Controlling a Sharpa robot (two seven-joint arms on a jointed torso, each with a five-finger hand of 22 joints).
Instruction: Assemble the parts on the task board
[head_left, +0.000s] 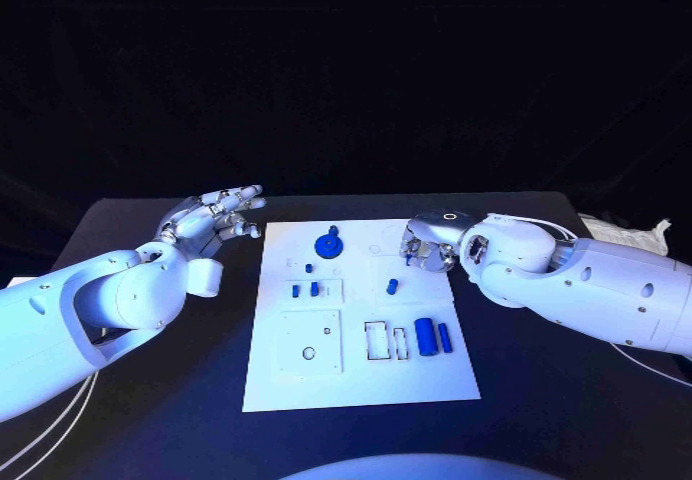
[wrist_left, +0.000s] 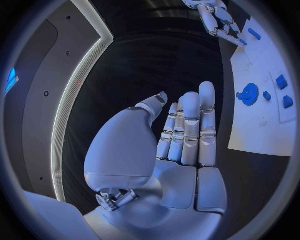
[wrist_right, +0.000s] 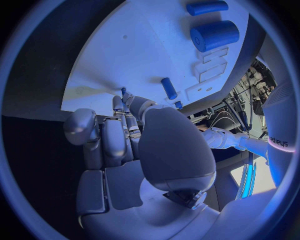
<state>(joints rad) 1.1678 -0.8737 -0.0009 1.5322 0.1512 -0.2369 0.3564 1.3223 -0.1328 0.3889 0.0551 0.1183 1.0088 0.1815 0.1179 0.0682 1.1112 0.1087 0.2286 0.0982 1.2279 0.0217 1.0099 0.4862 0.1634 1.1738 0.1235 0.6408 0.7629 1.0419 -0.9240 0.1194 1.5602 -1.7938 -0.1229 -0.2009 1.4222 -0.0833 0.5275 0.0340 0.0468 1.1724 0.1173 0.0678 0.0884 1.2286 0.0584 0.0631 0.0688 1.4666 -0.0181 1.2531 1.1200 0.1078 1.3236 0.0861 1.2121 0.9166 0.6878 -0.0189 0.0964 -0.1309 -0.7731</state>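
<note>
Dim scene, cold blue light.
Task board (head_left: 361, 330) glows brightest; surroundings fall black; wrist views bend strongly at their rims.

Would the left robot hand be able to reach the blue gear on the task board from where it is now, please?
Probably yes. The left robot hand hovers open beside the task board, holding nothing. The blue gear lies near that edge, with bare board between them. The right robot hand is over the opposite side, out of the way.

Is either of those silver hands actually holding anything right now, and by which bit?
The left hand holds nothing, its fingers straight. The right hand hangs over the task board; its fingertips most likely pinch a small blue peg.
</note>
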